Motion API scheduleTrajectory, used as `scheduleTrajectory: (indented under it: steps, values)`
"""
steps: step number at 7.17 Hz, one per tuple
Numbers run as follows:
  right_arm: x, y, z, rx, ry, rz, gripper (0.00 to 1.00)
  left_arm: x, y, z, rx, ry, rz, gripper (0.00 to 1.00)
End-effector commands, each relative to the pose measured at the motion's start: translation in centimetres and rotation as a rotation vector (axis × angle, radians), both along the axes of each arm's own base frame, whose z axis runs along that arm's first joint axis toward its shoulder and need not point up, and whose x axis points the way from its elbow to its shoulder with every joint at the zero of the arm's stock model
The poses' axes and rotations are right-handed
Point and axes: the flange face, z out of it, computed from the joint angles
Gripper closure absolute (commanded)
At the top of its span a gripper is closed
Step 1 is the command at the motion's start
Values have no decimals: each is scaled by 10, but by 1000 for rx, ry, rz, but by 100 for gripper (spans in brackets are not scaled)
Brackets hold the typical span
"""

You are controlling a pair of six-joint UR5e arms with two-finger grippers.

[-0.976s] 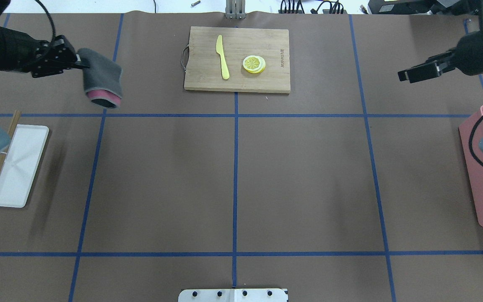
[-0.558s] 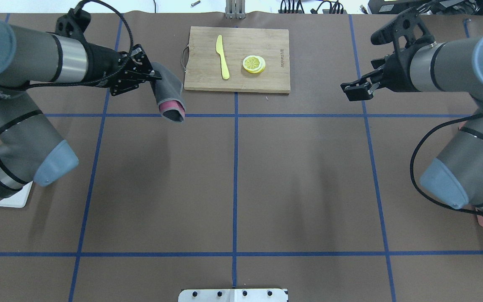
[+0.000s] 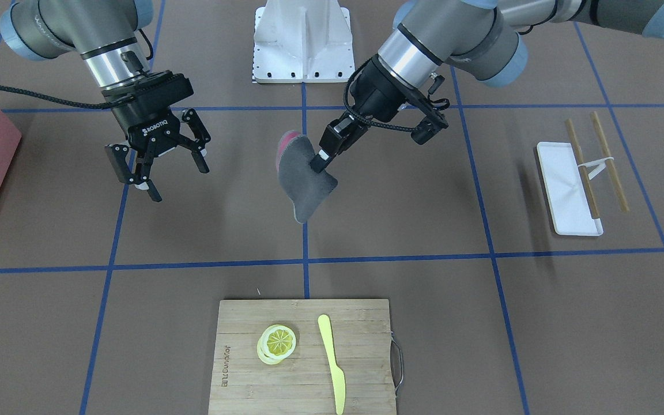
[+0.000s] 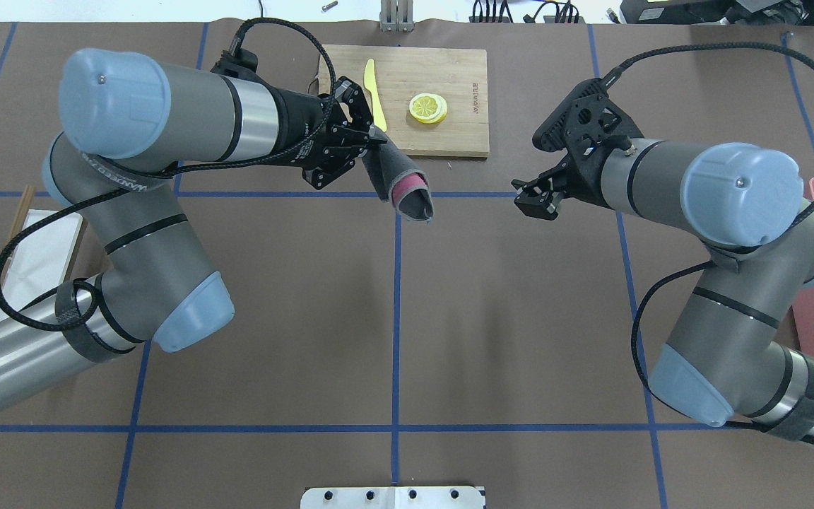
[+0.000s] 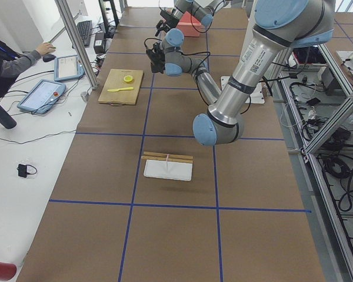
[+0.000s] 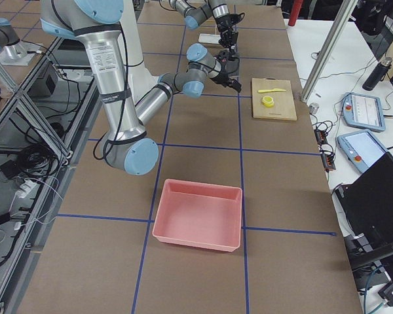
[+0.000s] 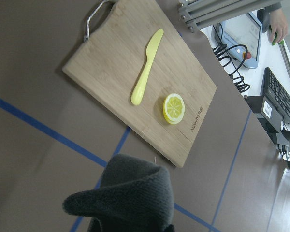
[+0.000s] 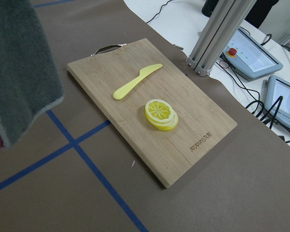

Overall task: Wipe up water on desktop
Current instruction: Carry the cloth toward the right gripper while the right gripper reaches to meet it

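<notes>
The desktop [image 4: 506, 318] is the brown surface with blue tape lines; I make out no water on it. My left gripper [image 4: 373, 145] is shut on a grey cloth with a pink inner side [image 4: 401, 185]. It holds the cloth hanging above the centre tape line, just in front of the cutting board. The cloth also shows in the front-facing view [image 3: 304, 184], the left wrist view [image 7: 130, 198] and the right wrist view [image 8: 19, 72]. My right gripper [image 3: 159, 167] is open and empty, in the air to the cloth's right in the overhead view [image 4: 534, 198].
A bamboo cutting board [image 4: 449, 134] with a yellow knife [image 3: 332, 357] and lemon slices [image 4: 428, 107] lies at the far centre. A white tray [image 3: 568, 190] with chopsticks [image 3: 608, 161] is on my left. A pink bin [image 6: 198, 216] is on my right.
Both arms have swung in toward the table's middle. The left gripper carried the cloth rightward from the far left to the centre line. The right gripper moved left and stayed open.
</notes>
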Motion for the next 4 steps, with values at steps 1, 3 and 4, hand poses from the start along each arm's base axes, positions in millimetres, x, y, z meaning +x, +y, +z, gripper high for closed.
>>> scheduleTrajectory:
  steps: [1,3,4]
  values:
    - [-34,23,-18,42,-7,1,1,13,12,-39,-70,102,-57,100]
    - [-56,45,-30,67,-17,2,1,16,14,-44,-89,124,-86,100]
    - [-64,52,-32,75,-15,4,1,19,17,-45,-90,125,-78,100]
